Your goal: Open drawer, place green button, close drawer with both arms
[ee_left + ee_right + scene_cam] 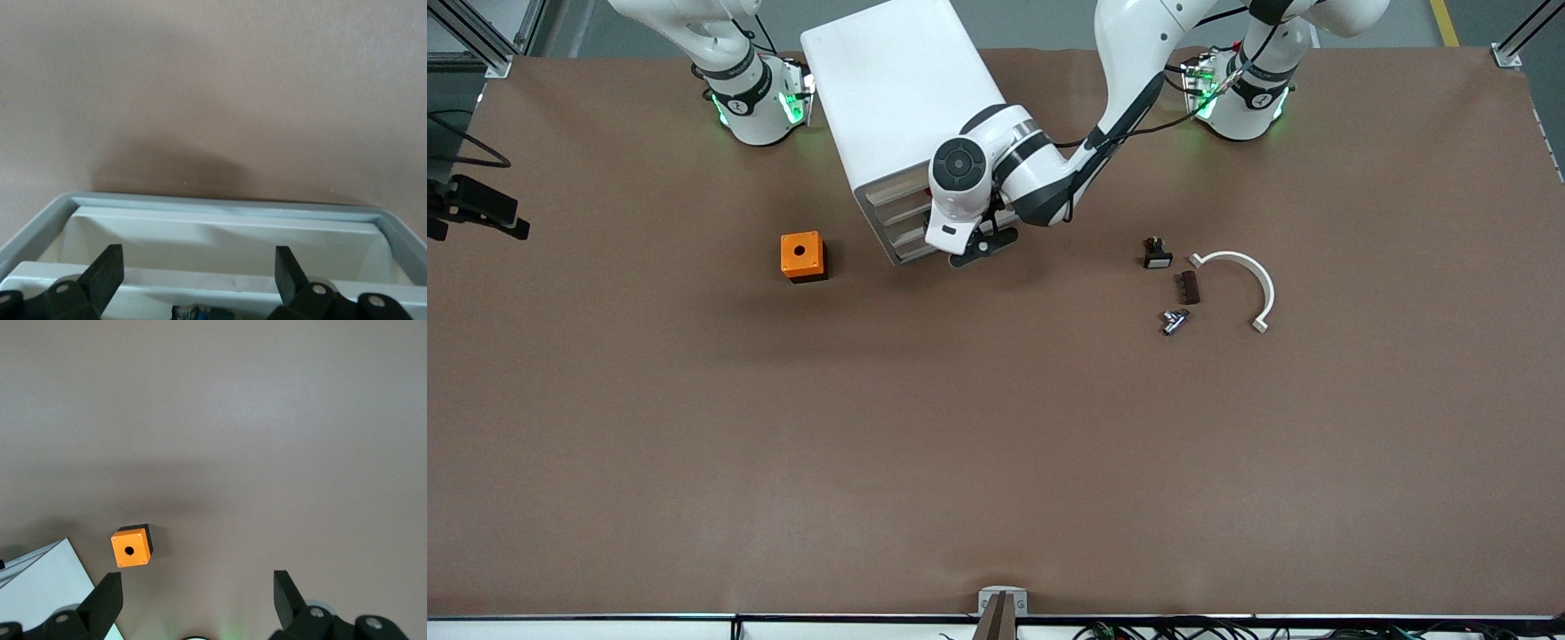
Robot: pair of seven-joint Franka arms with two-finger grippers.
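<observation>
- We are reading this as the drop step: the left gripper (pixel 199 259) is hanging right at the cabinet (pixel 889 98) front, over the pulled-out drawer (pixel 220 230), fingers spread and gripping nothing.
- The button (pixel 200 312) is showing only as a small blue-and-black scrap between the fingers at the edge of the left wrist view. We are judging that it is lying in the drawer, next to the cabinet face. The green cap is not visible, so we cannot confirm how it is sitting.
- The right gripper (pixel 197 587) is moving, jaws apart and empty, up over the table on the cabinet's right-arm side, looking down at the orange cube (pixel 802 256) beside the cabinet.
- To do it well, we are suggesting:
  - lifting the left gripper straight up out of the drawer, so the fingers are not dragging the button or catching the drawer rim;
  - pushing on the middle of the flat drawer front, square to the cabinet, so it is not skewing in its slot;
  - pushing slowly, since the cabinet looks light and may be sliding on the table (pixel 996 444); the right gripper could be bracing it.
- Risk: the button may be standing tall enough to snag the drawer above it.
</observation>
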